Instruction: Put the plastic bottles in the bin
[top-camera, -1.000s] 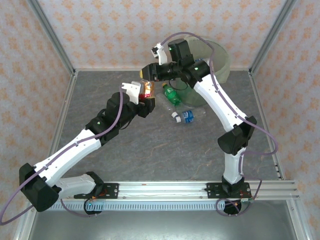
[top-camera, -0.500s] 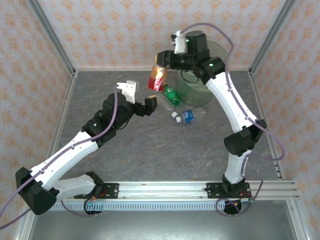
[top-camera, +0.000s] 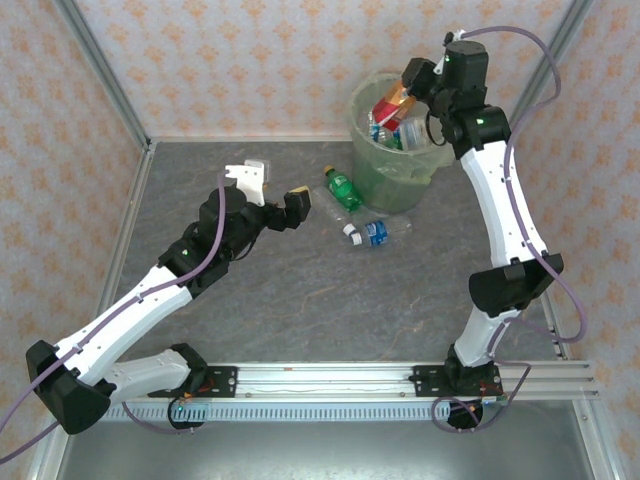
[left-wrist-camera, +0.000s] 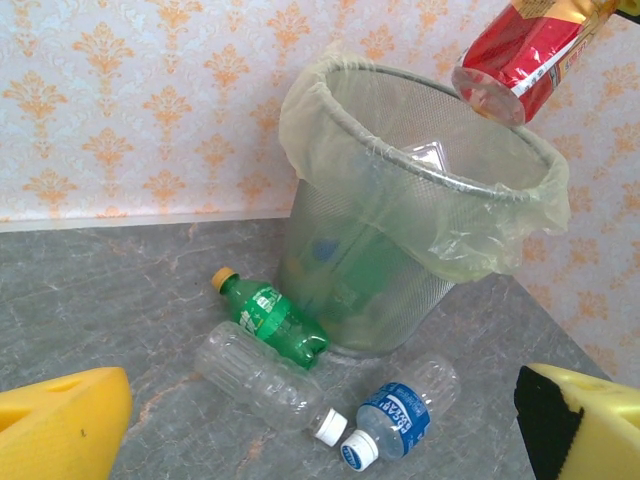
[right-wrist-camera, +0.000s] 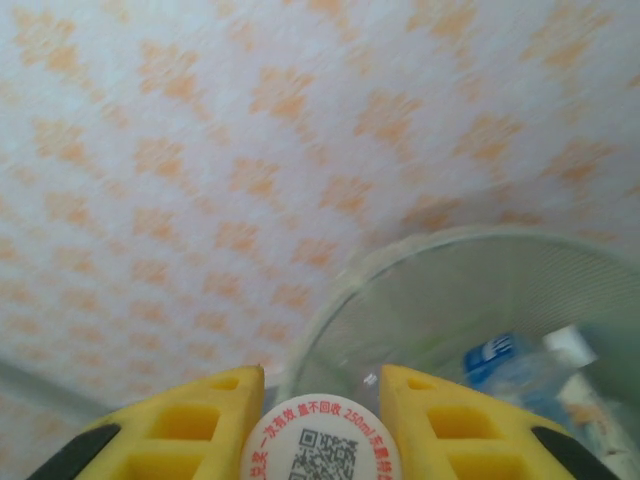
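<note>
Bin (top-camera: 392, 188) stood far right, part-filled. Right gripper (top-camera: 404, 90) clamped a red-labelled bottle (top-camera: 386, 106) tilted above its rim; released off-centre, it might bounce out. Left gripper (top-camera: 273, 190) gaped empty near three bottles (top-camera: 343, 189) lying beside the bin.

Right tool (top-camera: 402, 90) with red-labelled bottle (top-camera: 387, 107) over the bin (top-camera: 402, 187); wide-jawed left tool (top-camera: 275, 194) near green bottle (top-camera: 343, 189)

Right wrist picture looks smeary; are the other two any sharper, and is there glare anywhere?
Right wrist: wallpaper and bin rim are smeared, though the print on the held bottle is readable. Left wrist: crisp on the green bottle and blue-labelled bottle; yellow fingers of the left gripper in the corners are soft. Top external: even light, faint shadows, no strong glare.
</note>
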